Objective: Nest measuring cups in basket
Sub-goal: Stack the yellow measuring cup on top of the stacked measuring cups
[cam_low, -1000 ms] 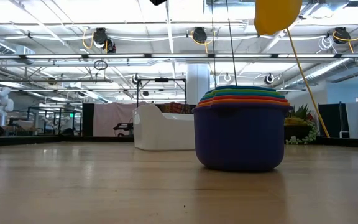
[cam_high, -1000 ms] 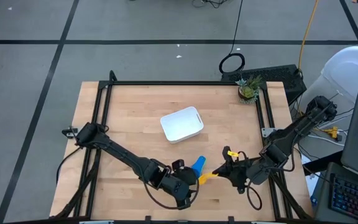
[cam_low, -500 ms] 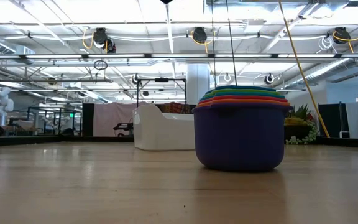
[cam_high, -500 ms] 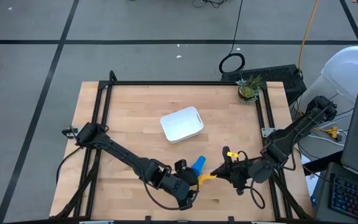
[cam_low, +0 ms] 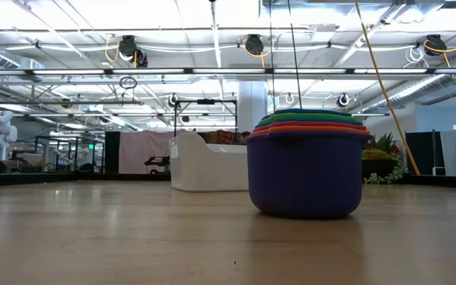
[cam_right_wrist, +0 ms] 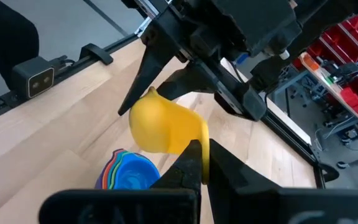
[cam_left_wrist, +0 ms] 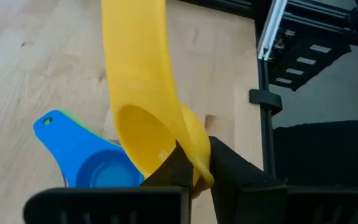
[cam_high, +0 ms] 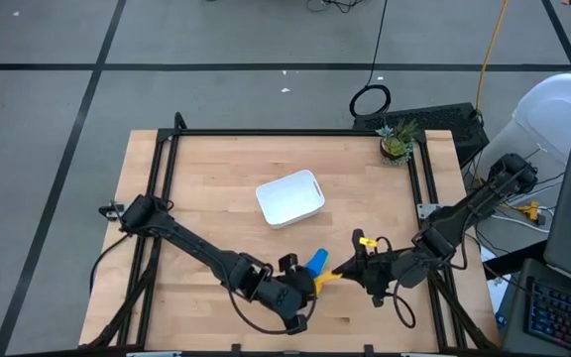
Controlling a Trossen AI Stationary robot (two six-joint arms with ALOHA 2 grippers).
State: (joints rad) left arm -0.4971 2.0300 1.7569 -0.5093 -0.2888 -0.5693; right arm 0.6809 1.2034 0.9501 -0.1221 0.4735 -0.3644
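Observation:
The yellow measuring cup (cam_high: 323, 280) hangs in the air between both grippers near the table's near edge, above and just beside the stack. My left gripper (cam_high: 305, 289) is shut on its bowl and my right gripper (cam_high: 349, 270) is shut on its handle. The other cups sit nested in one stack (cam_low: 307, 170), dark blue outermost and light blue (cam_high: 315, 263) innermost, its base on the table. The white basket (cam_high: 290, 196) stands farther in, at mid-table, with no cup showing in it. The low view shows neither gripper nor the yellow cup. My left gripper pinches the wall of the yellow cup's bowl at its rim (cam_left_wrist: 190, 144), one finger (cam_left_wrist: 174, 169) inside the bowl and one outside. It comes from the table's left. My right gripper pinches the flat handle near its free end (cam_right_wrist: 199, 138) between its two fingers, coming from the table's right, along the handle. The cup is lifted clear of the table.
A small potted plant (cam_high: 397, 144) stands at the far right corner. Black frame rails (cam_high: 157, 198) run along the table's left, right and far sides. Bare wood lies between the basket and the stack and over the table's left half.
The yellow cup has risen: a second ago its bowl showed at the top of the low view, and now it is out of that view. My right gripper has shifted slightly toward the table's left, carrying the cup closer to my left gripper.

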